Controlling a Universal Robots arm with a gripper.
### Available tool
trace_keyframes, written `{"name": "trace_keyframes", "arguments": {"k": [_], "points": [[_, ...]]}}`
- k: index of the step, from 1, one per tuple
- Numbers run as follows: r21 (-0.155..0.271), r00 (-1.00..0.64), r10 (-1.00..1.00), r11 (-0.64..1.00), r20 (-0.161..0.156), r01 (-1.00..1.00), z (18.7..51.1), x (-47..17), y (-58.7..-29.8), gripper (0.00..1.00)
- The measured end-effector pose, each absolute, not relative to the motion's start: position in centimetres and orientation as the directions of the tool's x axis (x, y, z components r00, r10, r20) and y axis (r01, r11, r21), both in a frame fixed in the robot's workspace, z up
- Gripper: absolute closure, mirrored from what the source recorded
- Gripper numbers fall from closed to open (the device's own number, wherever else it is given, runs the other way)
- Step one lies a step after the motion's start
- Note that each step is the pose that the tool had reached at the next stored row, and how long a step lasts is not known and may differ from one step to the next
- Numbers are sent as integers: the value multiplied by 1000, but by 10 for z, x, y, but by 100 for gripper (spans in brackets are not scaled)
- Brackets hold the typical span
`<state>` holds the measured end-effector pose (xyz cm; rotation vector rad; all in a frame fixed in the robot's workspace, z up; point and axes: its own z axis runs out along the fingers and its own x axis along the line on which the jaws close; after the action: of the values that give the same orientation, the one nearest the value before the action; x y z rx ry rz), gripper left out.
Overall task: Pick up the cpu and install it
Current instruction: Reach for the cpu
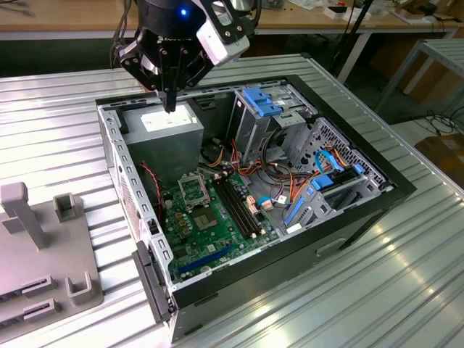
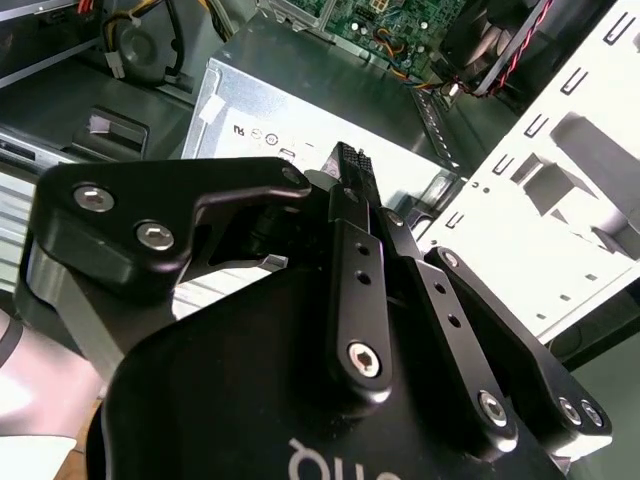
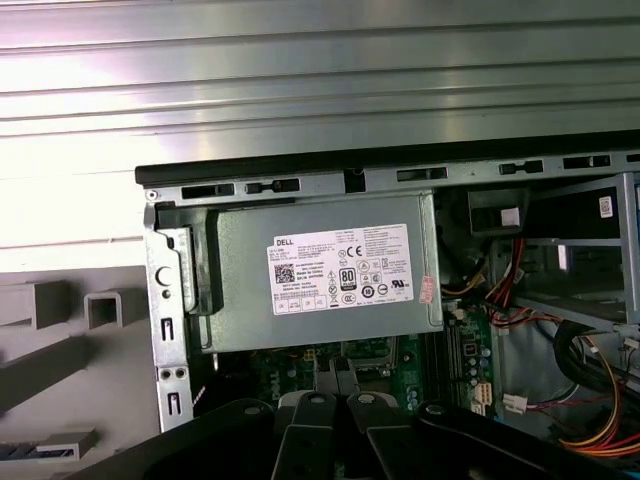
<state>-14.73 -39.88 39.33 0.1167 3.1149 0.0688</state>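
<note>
Cpu location cannot be settled from these views; whether the pale silver-grey square chip lies in the socket or elsewhere cannot be told. The metal-framed square socket (image 1: 193, 190) is seen on the green circuit board (image 1: 210, 235), at the board's far end, and its centre is shown as a dark greenish patch.

The black multi-link gripper (image 1: 170, 107) is held over the open black computer case (image 1: 403, 190), at the case's far corner toward the exterior view's left. It is pointed straight down over the labelled grey metal power supply box (image 1: 170, 134). Its fingertips (image 2: 348, 168) are seen drawn together, tip beside tip, so the pincer is clenched; nothing is pinched between them. In the first wrist view the closed tips (image 3: 333, 375) are framed against the board just near of the power supply.

Blue plastic drive-bay latches (image 1: 261, 101) are seen at the far side of the case, with red, orange and blue cables lying to the exterior view's right of the board. The case is set on a ribbed silver metal table (image 1: 58, 123). A pale grey moulded fixture (image 1: 43, 279) with upright posts and slots is placed on the table, near and to the exterior view's left, well apart from the gripper.
</note>
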Motion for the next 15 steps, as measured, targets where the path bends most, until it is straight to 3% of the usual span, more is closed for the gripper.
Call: {"name": "trace_keyframes", "arguments": {"k": [15], "points": [[45, -997, 75, 996, -22, 74, 393, -152, -399, 89]]}}
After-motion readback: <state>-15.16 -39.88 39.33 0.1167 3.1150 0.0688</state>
